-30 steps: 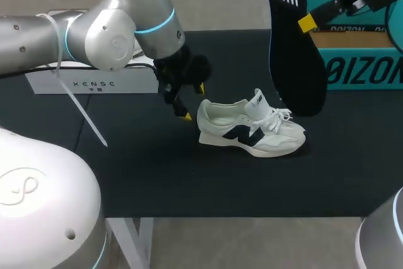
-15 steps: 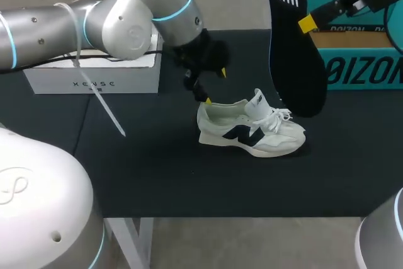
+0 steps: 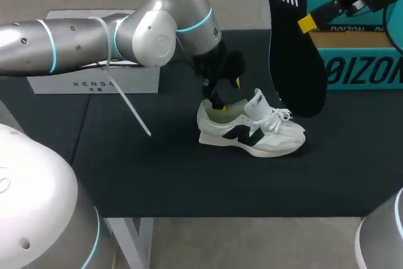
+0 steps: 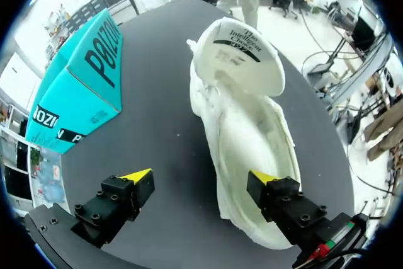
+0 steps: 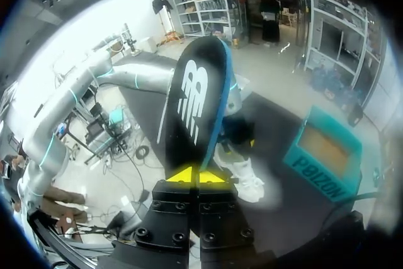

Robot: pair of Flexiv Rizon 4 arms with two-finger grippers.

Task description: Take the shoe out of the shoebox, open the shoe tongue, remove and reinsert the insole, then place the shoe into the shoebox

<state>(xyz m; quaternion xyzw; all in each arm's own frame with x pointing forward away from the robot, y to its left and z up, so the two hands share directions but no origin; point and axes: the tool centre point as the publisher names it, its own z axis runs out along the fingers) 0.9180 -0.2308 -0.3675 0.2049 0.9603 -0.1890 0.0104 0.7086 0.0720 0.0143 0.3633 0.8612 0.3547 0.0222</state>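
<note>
A black-topped bench (image 3: 157,174) is carrying one white shoe (image 3: 252,131), which is standing upright near the middle with its tongue raised. It is sitting well apart from the one teal shoebox (image 3: 359,55) at the far right edge. The left claw (image 3: 227,96) is hanging wide open at the heel, one finger over the shoe's opening and the other outside its wall. The right claw (image 3: 306,23) is pinching the one black insole (image 3: 293,48) by its edge, holding it upright in the air above the shoe's toe. The shoe is sitting free, so a sideways nudge from the open left claw is likely to tip or slide it. The thin edge grip is risking a swinging or slipping insole, which could catch on the tongue or laces. One white box (image 3: 94,80) is sitting at the far left. Two claws are showing in all.
</note>
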